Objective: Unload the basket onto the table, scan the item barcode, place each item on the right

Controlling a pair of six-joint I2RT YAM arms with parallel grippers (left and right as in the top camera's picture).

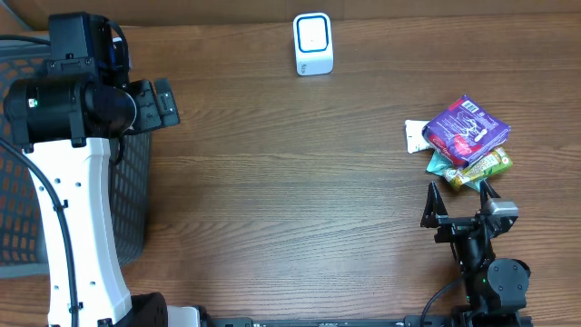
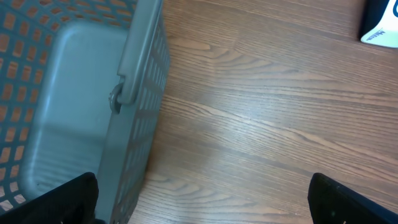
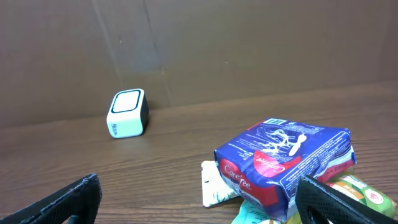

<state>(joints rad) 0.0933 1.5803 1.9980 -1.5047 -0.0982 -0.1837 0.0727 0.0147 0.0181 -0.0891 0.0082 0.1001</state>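
Two arms work at a wooden table (image 1: pixel 290 200), and both are empty-handed. At the far left a grey mesh basket (image 1: pixel 14 218) stands on the tabletop. The left arm rises in front of it and reaches over it. The left gripper (image 2: pixel 205 202) hangs above the basket's right-hand rim with its jaws spread as wide as they go, holding nothing. In the left wrist view the rim and latticed wall sit on the left between the two dark fingers, with bare wood on the right.

Further right, at the far edge of the table and about midway across, stands the scanner (image 1: pixel 313 43). It is a small white box with a blue-edged face, well apart from everything else. In the right wrist view it sits close to a plain brown wall (image 3: pixel 249 50).

On the right side lies a small heap of goods. A purple packet (image 1: pixel 467 130) with a red band lies on top, tilted. A white sachet (image 1: pixel 416 136) pokes out from under its left side, and green packets (image 1: pixel 481 168) show beneath its near edge.

Just on the near side of that heap sits the right gripper (image 1: pixel 460 195), low and pointing toward the packets. Its jaws are fully apart and grip nothing. One fingertip is close to the green packets, though I cannot tell whether it touches them.
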